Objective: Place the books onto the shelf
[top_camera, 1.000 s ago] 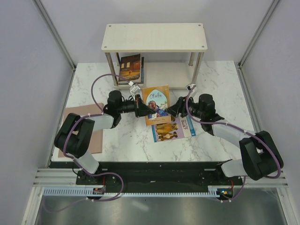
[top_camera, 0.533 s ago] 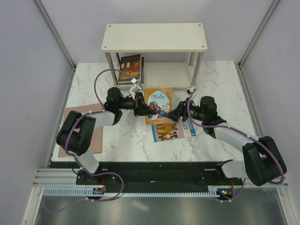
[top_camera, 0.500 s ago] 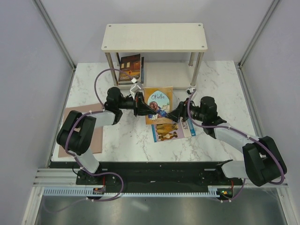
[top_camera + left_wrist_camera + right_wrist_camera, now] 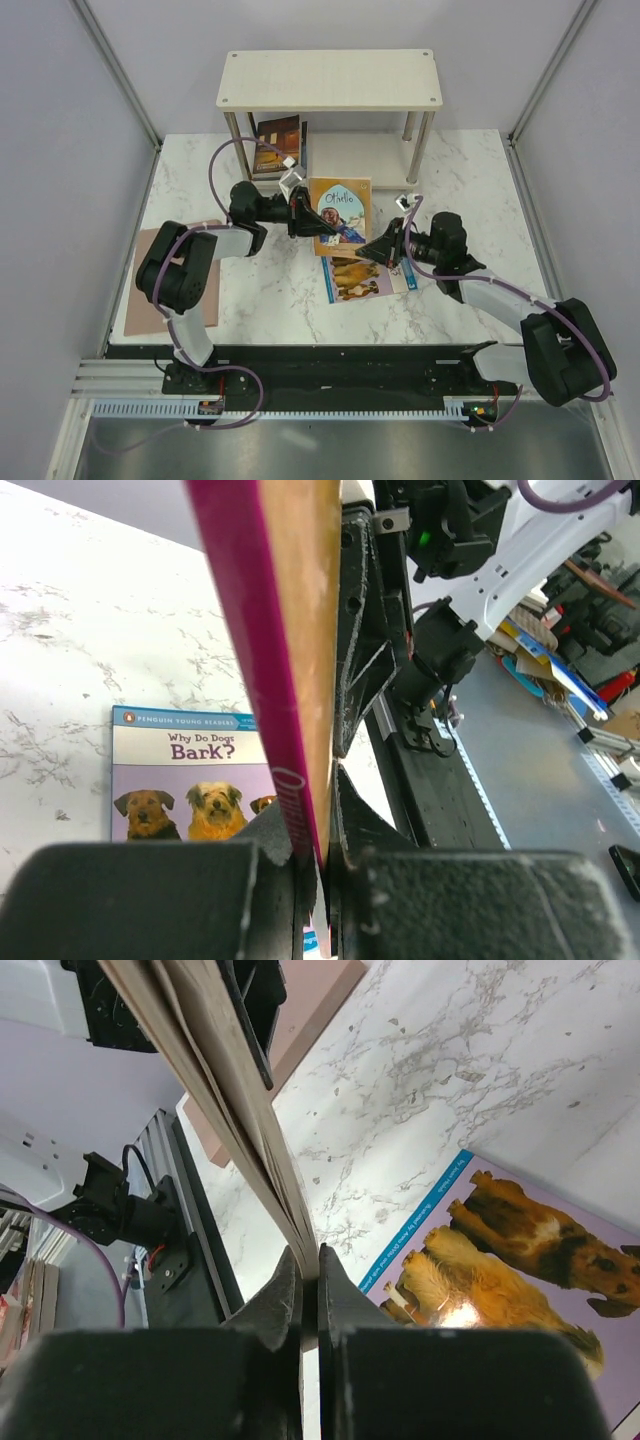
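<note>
Right gripper (image 4: 373,250) newly tight on "Othello" book (image 4: 342,208), left gripper (image 4: 303,217) too, over "Why Do Dogs Bark?" (image 4: 358,281).

The table (image 4: 250,290) is white marble-look stone with grey veins, smooth, with a faint sheen. The shelf (image 4: 330,80) has cream wood boards, matt and finely grained, on bright silver metal posts (image 4: 232,135). In front of the shelf, the tan book (image 4: 340,212) has a smooth paper cover, a magenta spine and dull, fibrous page edges. The dog book (image 4: 362,278), also in front of the shelf, has a glossy cover with a glare spot. The sheet (image 4: 150,290), to the shelf's front left, is plain matt pinkish-brown. The left tool (image 4: 306,218) and right tool (image 4: 368,252) have black, grainy, matt plastic fingers. The arms (image 4: 480,290) have smooth black and pale grey plastic shells. Their cables (image 4: 211,170) are glossy purple.
</note>
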`<action>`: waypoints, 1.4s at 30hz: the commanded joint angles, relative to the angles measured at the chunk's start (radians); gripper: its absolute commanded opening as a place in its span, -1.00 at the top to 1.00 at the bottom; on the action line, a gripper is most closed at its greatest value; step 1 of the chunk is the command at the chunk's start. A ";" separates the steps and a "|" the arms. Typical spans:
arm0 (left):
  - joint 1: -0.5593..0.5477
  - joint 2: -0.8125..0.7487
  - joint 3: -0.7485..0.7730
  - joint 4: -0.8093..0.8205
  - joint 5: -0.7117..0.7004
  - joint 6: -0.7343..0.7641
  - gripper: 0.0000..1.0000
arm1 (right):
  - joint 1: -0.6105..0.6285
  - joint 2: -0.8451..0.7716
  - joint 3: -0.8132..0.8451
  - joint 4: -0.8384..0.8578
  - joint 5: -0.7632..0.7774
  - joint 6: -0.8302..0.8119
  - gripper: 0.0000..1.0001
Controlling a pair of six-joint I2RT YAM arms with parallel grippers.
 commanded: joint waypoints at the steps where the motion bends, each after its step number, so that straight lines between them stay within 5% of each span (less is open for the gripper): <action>1: -0.002 0.023 0.008 0.119 0.017 -0.077 0.96 | -0.001 0.030 0.017 0.082 0.012 0.022 1.00; 3: -0.002 0.018 -0.009 0.095 0.016 -0.068 0.93 | -0.001 0.050 0.031 0.071 0.030 0.019 1.00; 7: 0.006 -0.028 -0.061 -0.089 -0.071 0.072 0.37 | -0.001 0.148 0.112 0.072 0.029 0.035 1.00; 10: 0.006 -0.123 -0.113 -0.434 -0.284 0.312 -0.12 | -0.001 0.211 0.192 0.078 0.023 0.055 1.00; 14: 0.007 -0.255 -0.228 -0.617 -0.639 0.504 -0.22 | 0.000 0.275 0.281 0.098 0.009 0.074 1.00; 24: 0.007 -0.630 -0.431 -0.855 -1.262 0.489 -0.29 | 0.016 0.455 0.508 0.155 -0.037 0.167 1.00; 37: 0.000 -1.196 -0.692 -1.011 -1.164 0.449 -0.31 | 0.071 0.800 0.954 0.080 -0.046 0.272 1.00; 42: -0.002 -1.255 -0.719 -1.011 -1.118 0.451 -0.36 | 0.078 0.959 1.186 0.077 -0.059 0.361 1.00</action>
